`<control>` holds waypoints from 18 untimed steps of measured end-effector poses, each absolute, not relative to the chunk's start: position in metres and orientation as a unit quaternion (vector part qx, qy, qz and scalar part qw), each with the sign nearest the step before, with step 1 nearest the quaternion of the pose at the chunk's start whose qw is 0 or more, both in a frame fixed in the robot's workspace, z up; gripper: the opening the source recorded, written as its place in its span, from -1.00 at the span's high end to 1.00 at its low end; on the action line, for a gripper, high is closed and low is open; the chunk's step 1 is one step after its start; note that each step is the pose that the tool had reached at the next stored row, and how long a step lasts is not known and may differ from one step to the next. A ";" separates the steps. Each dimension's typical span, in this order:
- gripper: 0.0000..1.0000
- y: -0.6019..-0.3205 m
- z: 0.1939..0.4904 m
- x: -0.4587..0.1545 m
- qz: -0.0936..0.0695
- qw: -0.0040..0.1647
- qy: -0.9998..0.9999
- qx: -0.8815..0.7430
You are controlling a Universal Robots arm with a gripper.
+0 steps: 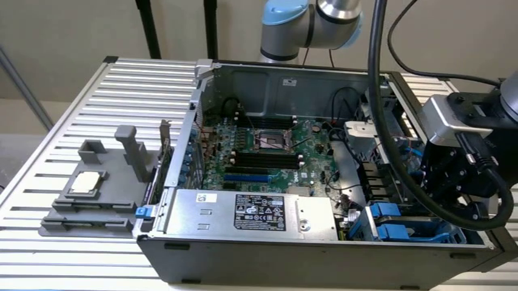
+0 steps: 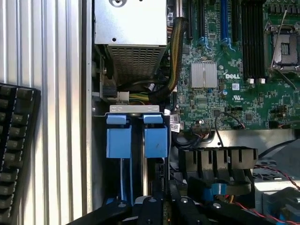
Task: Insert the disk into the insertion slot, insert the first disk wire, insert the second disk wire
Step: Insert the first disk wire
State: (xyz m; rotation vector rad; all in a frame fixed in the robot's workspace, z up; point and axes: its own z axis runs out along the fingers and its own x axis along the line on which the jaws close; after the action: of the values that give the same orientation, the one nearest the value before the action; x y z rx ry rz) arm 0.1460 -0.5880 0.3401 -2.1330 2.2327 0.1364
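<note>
Counter (image 1: 137, 79): slatted metal, carrying an open Dell tower case (image 1: 324, 267). Insertion slot (image 2: 136, 108): drive cage in the case corner at the exterior view's right, with blue latch tabs. Disk (image 2: 155, 140): apparently seated edge-on in the slot, blue carrier showing. Gripper (image 2: 165, 199): closed narrow, just beside the slot; any held item cannot be told. Step judged: wire insertion, which calls for square alignment with the connector

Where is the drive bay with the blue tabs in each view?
Exterior view: the drive bay is in the computer case's near corner, at the exterior view's right, beside the silver box with the black label.
Wrist view: the drive bay lies between the ribbed table and the green circuit board, in line with the silver box.
Shared landmark: the silver box.
</note>
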 end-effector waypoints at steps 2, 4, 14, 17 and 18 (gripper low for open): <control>0.67 -0.588 0.340 0.146 0.044 0.026 0.725 -0.687; 0.67 -0.588 0.340 0.146 0.044 0.026 0.729 -0.682; 0.67 -0.588 0.341 0.146 0.044 0.026 0.733 -0.678; 0.67 -0.588 0.343 0.146 0.044 0.026 0.733 -0.678; 0.67 -0.588 0.343 0.146 0.044 0.026 0.733 -0.678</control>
State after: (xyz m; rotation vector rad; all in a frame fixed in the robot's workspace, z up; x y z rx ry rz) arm 0.1460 -0.5880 0.3433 -2.0962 2.2656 0.1348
